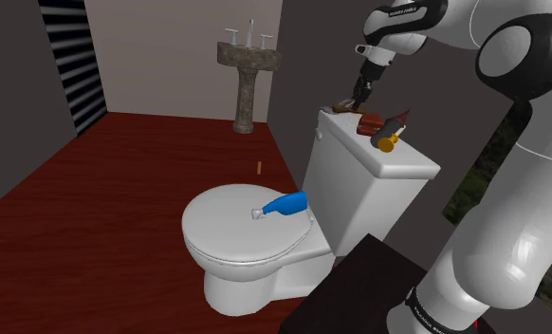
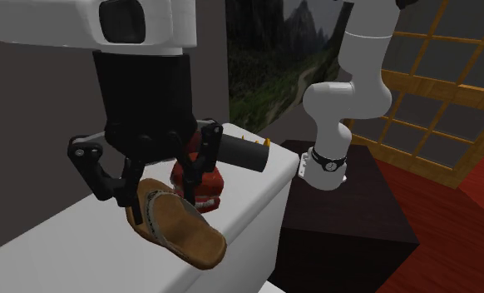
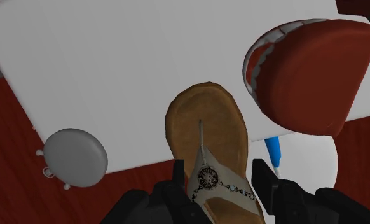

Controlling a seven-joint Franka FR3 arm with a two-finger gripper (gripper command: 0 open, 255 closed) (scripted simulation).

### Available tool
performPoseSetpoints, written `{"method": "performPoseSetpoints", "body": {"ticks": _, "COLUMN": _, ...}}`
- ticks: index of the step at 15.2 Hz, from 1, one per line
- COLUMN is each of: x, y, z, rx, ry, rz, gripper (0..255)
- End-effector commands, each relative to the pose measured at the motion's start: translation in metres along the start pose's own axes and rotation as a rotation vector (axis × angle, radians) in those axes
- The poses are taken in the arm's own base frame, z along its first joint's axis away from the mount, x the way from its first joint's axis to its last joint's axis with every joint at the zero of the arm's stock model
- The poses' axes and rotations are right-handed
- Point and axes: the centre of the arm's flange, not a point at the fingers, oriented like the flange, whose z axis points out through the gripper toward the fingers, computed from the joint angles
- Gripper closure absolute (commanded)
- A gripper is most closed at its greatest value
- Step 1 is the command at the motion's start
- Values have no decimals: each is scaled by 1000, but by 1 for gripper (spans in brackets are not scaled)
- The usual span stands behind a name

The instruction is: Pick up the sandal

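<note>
My gripper [image 2: 159,190] is squeezed tight on the brown sandal [image 2: 186,233], holding it tilted over the white toilet tank lid [image 2: 53,241], right beside a red thing [image 2: 207,193].

No text is legible. The arm [image 1: 511,237] carries tiny white lettering on its dark wrist band [image 1: 404,12], at one o'clock in the shoulder view, and on its base band [image 1: 426,309], at five o'clock.

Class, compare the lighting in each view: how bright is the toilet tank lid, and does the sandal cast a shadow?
Shoulder view: tank lid evenly bright white. Second exterior view: bright white beneath the gripper. Wrist view: flat pale grey, no shadow around the sandal.
</note>
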Motion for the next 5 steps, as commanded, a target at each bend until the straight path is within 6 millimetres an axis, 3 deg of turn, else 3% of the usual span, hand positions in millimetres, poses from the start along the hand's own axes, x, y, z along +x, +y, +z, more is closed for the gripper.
{"method": "performPoseSetpoints", "body": {"ticks": 1, "x": 2, "y": 1, "z": -10, "rx": 0, "ry": 0, "rz": 0, "gripper": 255}}
{"method": "performPoseSetpoints", "body": {"ticks": 5, "x": 4, "y": 2, "z": -21, "rx": 0, "ry": 0, "rz": 0, "gripper": 255}}
